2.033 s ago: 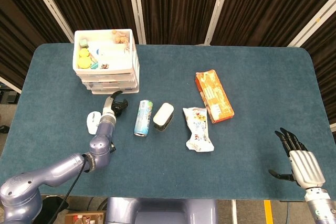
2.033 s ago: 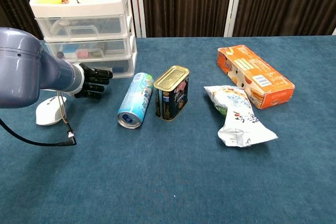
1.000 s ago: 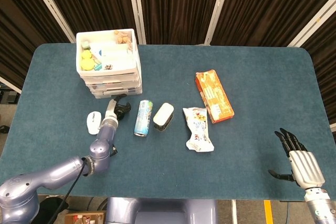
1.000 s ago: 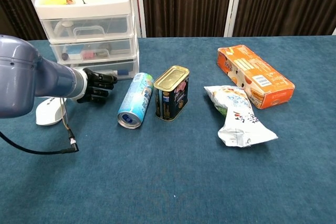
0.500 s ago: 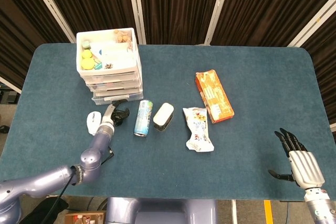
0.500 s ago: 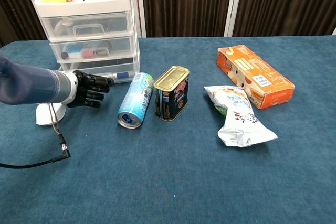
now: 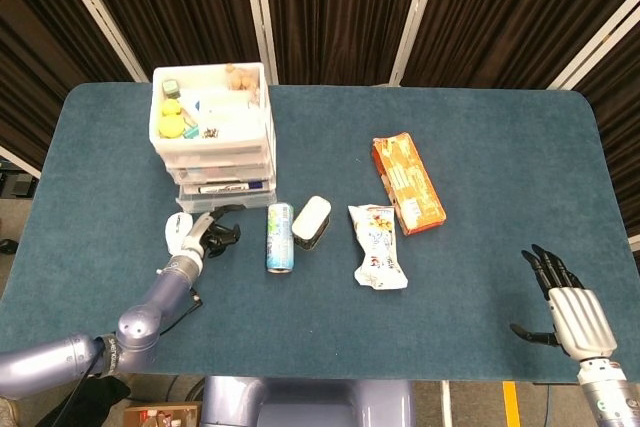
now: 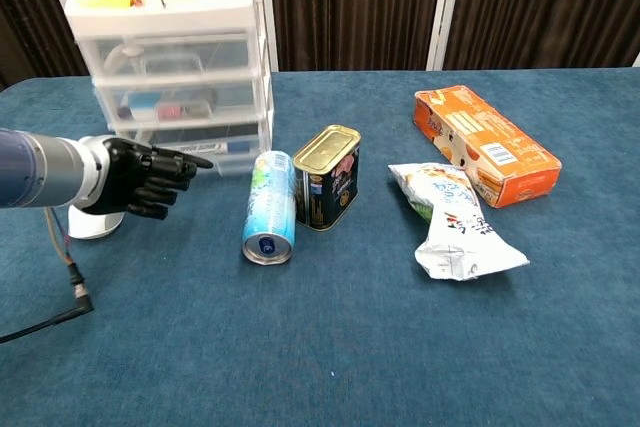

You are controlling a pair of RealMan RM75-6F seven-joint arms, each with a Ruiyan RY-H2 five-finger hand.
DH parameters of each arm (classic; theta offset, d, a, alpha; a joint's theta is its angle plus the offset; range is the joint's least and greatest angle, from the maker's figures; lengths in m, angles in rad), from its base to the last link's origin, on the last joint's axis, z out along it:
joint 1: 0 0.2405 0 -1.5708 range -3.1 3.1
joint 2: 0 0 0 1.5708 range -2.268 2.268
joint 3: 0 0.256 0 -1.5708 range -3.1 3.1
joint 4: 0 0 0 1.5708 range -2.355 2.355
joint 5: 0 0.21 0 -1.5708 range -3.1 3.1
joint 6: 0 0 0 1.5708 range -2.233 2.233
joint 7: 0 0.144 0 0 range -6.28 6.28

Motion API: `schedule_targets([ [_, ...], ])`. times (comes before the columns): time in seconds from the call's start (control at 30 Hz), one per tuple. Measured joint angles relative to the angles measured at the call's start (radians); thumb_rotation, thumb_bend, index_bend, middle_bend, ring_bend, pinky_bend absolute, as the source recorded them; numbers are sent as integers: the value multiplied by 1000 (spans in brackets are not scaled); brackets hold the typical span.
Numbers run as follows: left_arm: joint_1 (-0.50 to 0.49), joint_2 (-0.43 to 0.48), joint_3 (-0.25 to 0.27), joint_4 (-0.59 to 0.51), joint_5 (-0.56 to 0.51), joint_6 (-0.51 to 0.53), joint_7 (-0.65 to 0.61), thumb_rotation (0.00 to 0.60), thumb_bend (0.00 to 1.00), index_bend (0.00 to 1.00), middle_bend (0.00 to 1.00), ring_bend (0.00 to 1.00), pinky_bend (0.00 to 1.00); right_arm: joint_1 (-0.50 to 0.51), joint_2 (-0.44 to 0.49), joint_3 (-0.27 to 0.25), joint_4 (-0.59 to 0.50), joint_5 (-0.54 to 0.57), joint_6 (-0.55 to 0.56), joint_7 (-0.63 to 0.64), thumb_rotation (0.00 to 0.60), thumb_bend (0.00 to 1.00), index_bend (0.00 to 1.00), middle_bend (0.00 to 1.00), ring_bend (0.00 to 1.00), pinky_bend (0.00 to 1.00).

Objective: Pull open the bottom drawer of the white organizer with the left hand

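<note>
The white organizer (image 7: pixel 213 132) (image 8: pixel 170 52) stands at the table's back left, with small items in its top tray. Its bottom drawer (image 7: pixel 226 193) (image 8: pixel 210 143) sticks out a little at the front, and a pen shows inside it. My left hand (image 7: pixel 213 236) (image 8: pixel 140 179) is just in front of that drawer. One finger reaches to the drawer's front lip while the other fingers are curled in. My right hand (image 7: pixel 566 309) hangs off the table's front right corner with its fingers apart and nothing in it.
A white mouse (image 7: pixel 178 228) (image 8: pixel 95 219) lies under my left wrist, with a loose cable (image 8: pixel 72 287) beside it. Right of the hand lie a blue can (image 7: pixel 280 237) (image 8: pixel 268 209), a dark tin (image 7: pixel 311 221) (image 8: pixel 327 177), a snack bag (image 7: pixel 377 245) (image 8: pixel 455 222) and an orange box (image 7: pixel 407 183) (image 8: pixel 485 145).
My left hand drew back toward me and the bottom drawer came out. The whole organizer slid forward and right. The blue can was nudged and turned end-on. The right hand stayed still.
</note>
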Motion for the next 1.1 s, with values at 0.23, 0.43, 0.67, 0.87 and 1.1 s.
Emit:
schedule_targets([
  [0.23,-21,24,40,10,-60,-16,-10,600,632,195,1000,1000,994,-1,-2,1,0,0,3,-2,600,75,0,0,0,213],
  [0.43,-25,29,57,-5,-39,-16,-27,600,632,216,1000,1000,994,-1,-2,2,2,2,2,2,600,75,0,0,0,213],
  [0.67,-12,28,84,-56,169,102,-13,600,634,241,1000,1000,997,-1,-2,1,2,0,3,2,600,75,0,0,0,213],
  [0.87,-31,14,130,-66,359,294,113,600,636,240,1000,1000,1000,-2,-2,0,1,-1,3,-1,600,74,0,0,0,213],
  [1.1,-107,2,166,-12,328,351,357,600,637,238,1000,1000,1000,-1,-1,-1,-1,3,-1,0,600,74,0,0,0,213],
])
